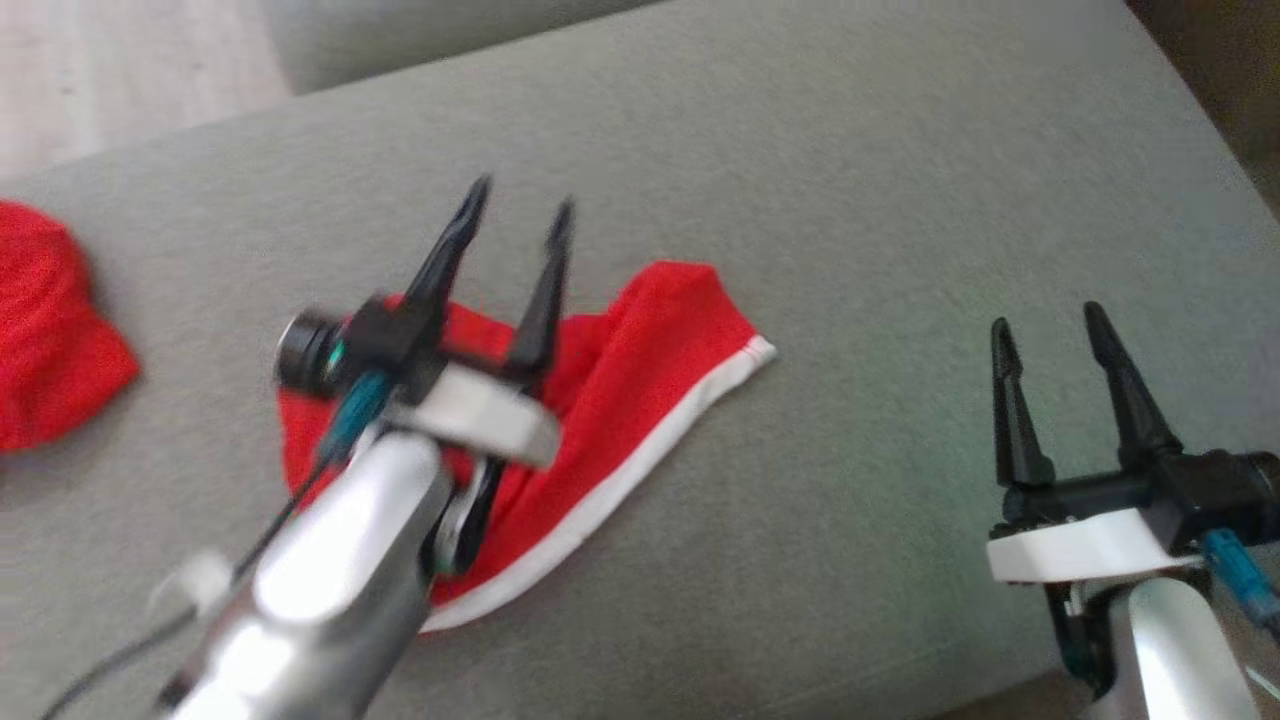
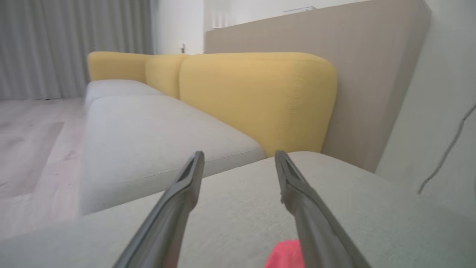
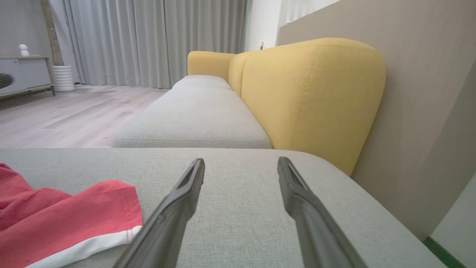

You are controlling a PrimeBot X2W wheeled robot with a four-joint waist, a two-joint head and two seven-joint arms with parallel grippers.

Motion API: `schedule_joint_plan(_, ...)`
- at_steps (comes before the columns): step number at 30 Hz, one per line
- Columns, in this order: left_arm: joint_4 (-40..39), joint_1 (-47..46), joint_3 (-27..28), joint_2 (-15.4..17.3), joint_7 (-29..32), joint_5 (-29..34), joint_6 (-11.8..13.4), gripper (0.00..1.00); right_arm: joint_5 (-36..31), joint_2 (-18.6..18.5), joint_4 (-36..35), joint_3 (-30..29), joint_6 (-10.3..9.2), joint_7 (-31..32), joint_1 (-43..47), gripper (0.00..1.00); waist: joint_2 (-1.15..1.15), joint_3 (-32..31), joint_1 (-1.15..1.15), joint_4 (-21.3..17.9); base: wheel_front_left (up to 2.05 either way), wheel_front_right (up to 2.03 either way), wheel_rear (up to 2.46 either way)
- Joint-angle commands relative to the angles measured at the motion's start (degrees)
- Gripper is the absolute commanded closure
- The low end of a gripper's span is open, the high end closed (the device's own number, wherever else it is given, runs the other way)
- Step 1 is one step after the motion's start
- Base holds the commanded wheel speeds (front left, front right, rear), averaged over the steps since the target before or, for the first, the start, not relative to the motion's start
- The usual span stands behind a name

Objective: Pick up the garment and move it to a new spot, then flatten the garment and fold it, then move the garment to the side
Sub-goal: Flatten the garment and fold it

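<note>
A red garment (image 1: 620, 400) with a white edge lies in a bunched heap on the grey sofa seat (image 1: 900, 200), a bit left of the middle. It is not flat and not folded.

The left gripper (image 1: 522, 198) hangs right over the left part of the garment. Its jaws are open wide and hold nothing. The arm looks blurry.

The right gripper (image 1: 1046, 318) is off to the right, near the front edge of the seat and apart from the garment. Its jaws are open too, and empty.

Another red cloth (image 1: 50, 330) sits at the far left.

I think this is the grabbing step, either to lift the garment or to pull it flat. Next, the left jaws need to go down, close on a bit of cloth, and hold on tight. A corner or the white edge looks best.
</note>
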Motion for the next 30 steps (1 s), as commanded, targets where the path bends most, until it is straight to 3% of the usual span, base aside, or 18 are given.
schedule_joint_plan(1,-4.78,4.05,4.72,3.09,-0.42,1.64,0.89,0.0,-1.25,-0.32,-1.63,0.11,0.43,-0.54,-1.22,0.0,0.0,-3.11,0.0,4.01,0.0,0.0,0.0)
schedule_joint_plan(9,-12.44,21.14,16.47,5.75,-0.44,6.74,0.99,0.0,-4.34,-0.32,2.39,-3.29,0.43,-0.54,-0.8,0.0,0.0,-6.93,0.0,11.86,0.0,0.0,0.0)
schedule_joint_plan(15,-14.12,29.91,24.92,4.87,-0.44,10.62,-1.73,0.0,-4.23,-0.32,5.14,-4.64,0.43,-0.54,0.39,0.0,0.0,-8.57,0.0,15.33,0.0,0.0,0.0)
schedule_joint_plan(24,-11.77,40.69,35.6,-0.14,-0.44,15.83,-12.64,0.0,-2.35,-0.32,11.45,-5.21,0.43,-0.54,3.36,0.0,0.0,-11.17,0.0,16.29,0.0,0.0,0.0)
schedule_joint_plan(30,-11.46,42.71,39.77,-3.82,-0.44,18.42,-16.28,0.0,-1.39,-0.32,13.71,-3.48,0.43,-0.54,4.22,0.0,0.0,-11.68,0.0,15.18,0.0,0.0,0.0)
